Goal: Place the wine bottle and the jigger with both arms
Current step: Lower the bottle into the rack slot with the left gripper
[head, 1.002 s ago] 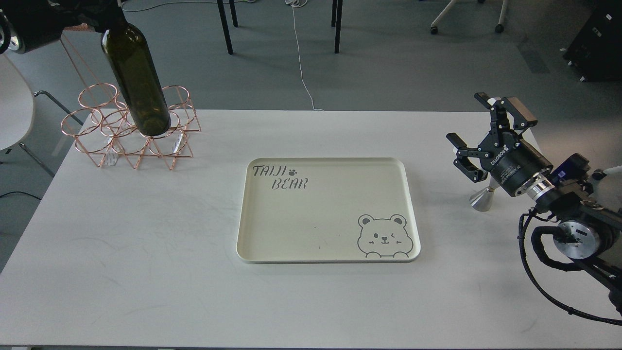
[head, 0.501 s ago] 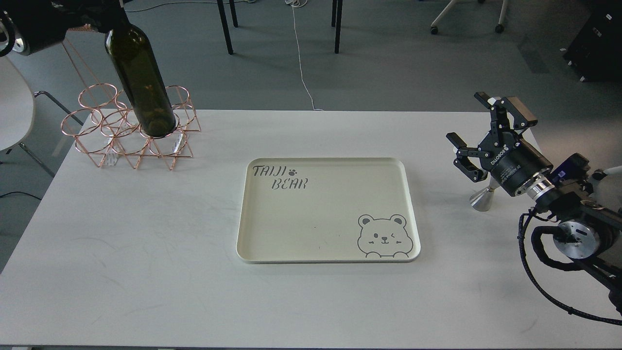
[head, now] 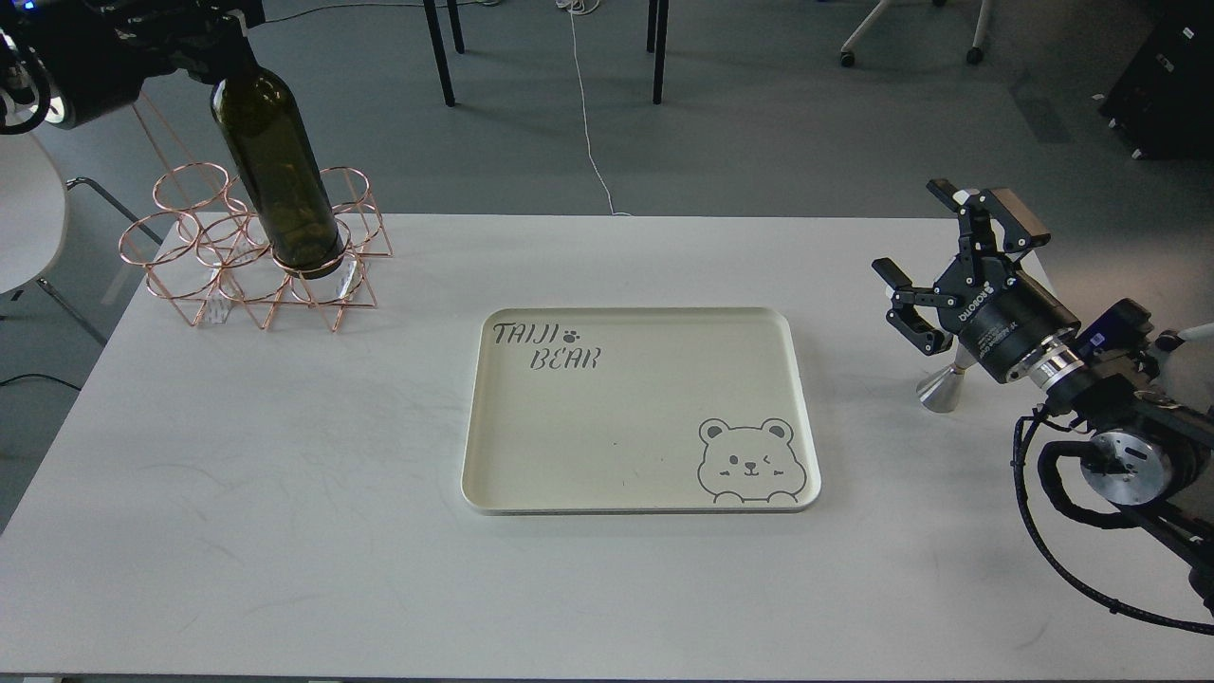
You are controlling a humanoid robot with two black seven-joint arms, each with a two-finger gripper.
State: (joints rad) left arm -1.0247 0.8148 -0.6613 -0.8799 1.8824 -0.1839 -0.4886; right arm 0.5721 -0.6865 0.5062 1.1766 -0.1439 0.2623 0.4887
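Left tool (head: 223, 28) grips the bottle (head: 280, 175) by its neck, base over the rack (head: 256, 256); lower it straight. Right tool (head: 939, 256), fingers spread and empty, hangs above the jigger (head: 941, 389) on the worktop (head: 285, 493).

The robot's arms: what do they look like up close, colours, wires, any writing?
Both are black. The right gripper has two jointed black fingers, white lettering on its round body, a silver ring behind, and looping black cables. The left gripper shows only as dark housing.
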